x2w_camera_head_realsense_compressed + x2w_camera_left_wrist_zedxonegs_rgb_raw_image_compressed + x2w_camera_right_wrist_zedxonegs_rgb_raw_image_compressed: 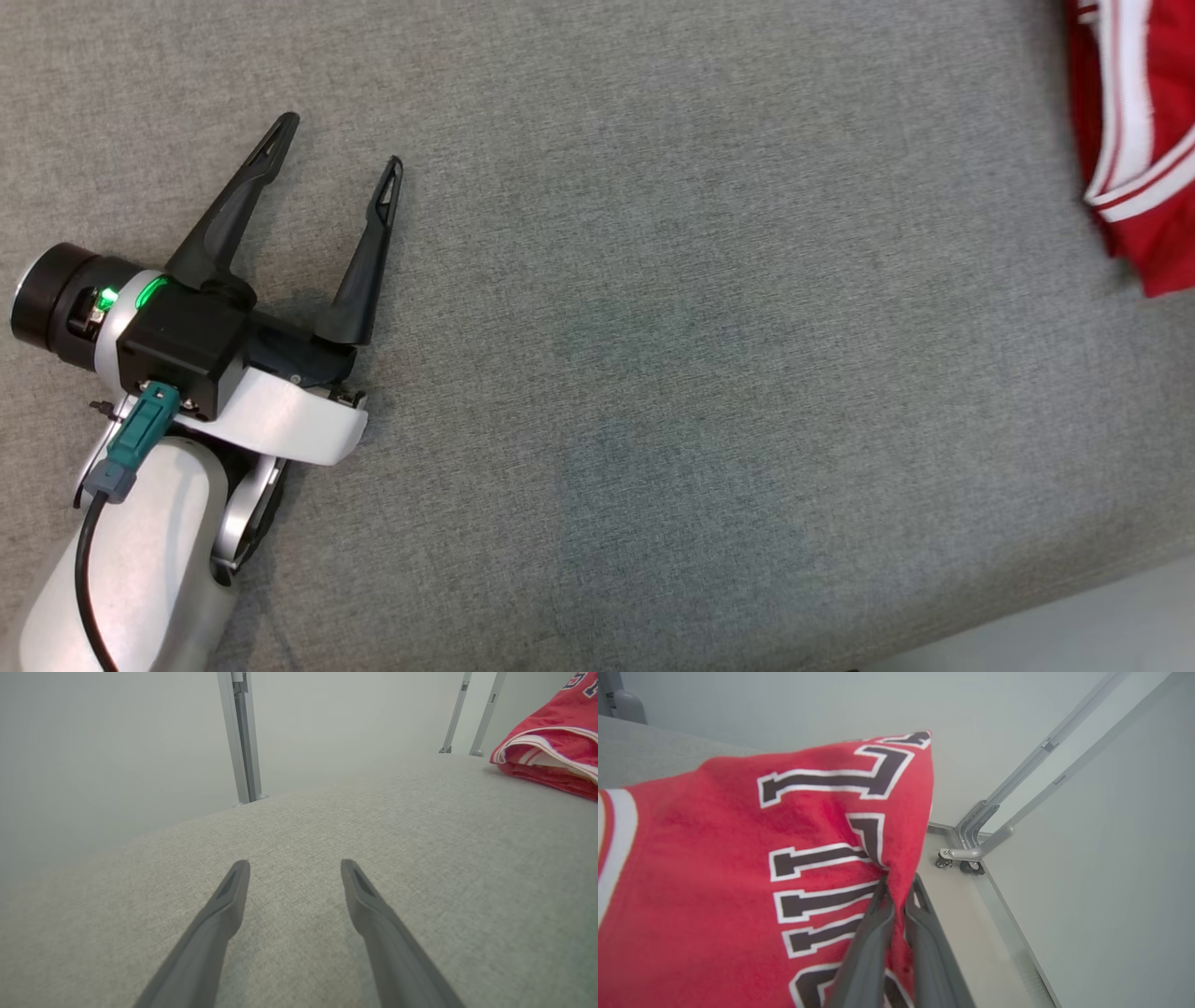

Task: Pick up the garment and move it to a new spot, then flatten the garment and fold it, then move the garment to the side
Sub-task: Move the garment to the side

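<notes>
at the 2 o'clock corner of the head view, the garment [1144, 140] is cut off by the frame edge, so just a red strip with white bands shows on the grey table [700, 373]. its dark, white-edged lettering runs off the bottom of the right wrist view and cannot be read whole. the right gripper [900, 882] rises from 6 o'clock in that view, fingers pressed nearly together and pinching a fold of red cloth at the garment's 3 o'clock edge, over the table's rim with pale floor beyond. the left gripper [343, 140] sits close over the table at 9 o'clock in the head view, its pale forearm entering from 7 o'clock. its fingers are spread wide and point toward 1 o'clock, with bare table between them. from the left wrist view the garment [551, 760] lies at 2 o'clock, well apart from the left fingers. it looks layered, perhaps folded, with white trim along its edges. grey posts [243, 742] stand beyond the table's far edge.
</notes>
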Controlling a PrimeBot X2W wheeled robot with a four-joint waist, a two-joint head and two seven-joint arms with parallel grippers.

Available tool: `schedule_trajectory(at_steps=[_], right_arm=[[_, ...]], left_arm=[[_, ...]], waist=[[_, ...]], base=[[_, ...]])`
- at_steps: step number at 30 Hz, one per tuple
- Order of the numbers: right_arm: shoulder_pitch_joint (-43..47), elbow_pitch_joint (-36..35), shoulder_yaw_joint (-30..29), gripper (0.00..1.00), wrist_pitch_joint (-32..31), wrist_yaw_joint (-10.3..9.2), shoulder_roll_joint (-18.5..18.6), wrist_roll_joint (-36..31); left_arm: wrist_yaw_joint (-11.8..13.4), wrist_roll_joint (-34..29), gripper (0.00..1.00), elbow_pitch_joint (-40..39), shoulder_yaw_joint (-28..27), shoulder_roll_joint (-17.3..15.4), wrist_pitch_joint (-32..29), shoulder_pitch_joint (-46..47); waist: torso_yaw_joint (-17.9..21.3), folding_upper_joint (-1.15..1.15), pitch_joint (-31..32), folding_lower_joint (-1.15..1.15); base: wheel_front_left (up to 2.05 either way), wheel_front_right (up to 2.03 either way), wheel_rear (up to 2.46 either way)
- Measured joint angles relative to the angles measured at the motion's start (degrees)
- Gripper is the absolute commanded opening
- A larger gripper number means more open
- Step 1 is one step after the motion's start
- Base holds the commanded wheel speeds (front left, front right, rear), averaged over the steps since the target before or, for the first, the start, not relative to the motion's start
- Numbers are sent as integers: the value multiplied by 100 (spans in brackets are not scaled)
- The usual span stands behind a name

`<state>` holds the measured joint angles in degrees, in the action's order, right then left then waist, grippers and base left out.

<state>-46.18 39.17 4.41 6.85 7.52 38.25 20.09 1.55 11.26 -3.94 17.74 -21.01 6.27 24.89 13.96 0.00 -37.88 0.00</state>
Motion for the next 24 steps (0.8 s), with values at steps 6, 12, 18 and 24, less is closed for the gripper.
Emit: schedule_trajectory(at_steps=[6,12,18,24], right_arm=[[-310,755,-328,100,578,-1,-267,-516],[-335,984,-657,100,783,-1,-700,-683],[142,140,-1058,100,814,-1,-1369,-586],[1164,-1410,-1180,100,815,-1,-2179,-757]], left_arm=[[3,2,100,43,24,29,58,57],[54,77,100,248,19,42,141,2],[159,207,100,452,-15,137,280,-241],[322,472,100,561,-183,279,466,-561]], waist=[[-81,0,-29,0],[-85,0,185,0],[-119,0,588,0],[-235,0,1101,0]], base=[[0,0,0],[0,0,0],[0,0,0],[0,0,0]])
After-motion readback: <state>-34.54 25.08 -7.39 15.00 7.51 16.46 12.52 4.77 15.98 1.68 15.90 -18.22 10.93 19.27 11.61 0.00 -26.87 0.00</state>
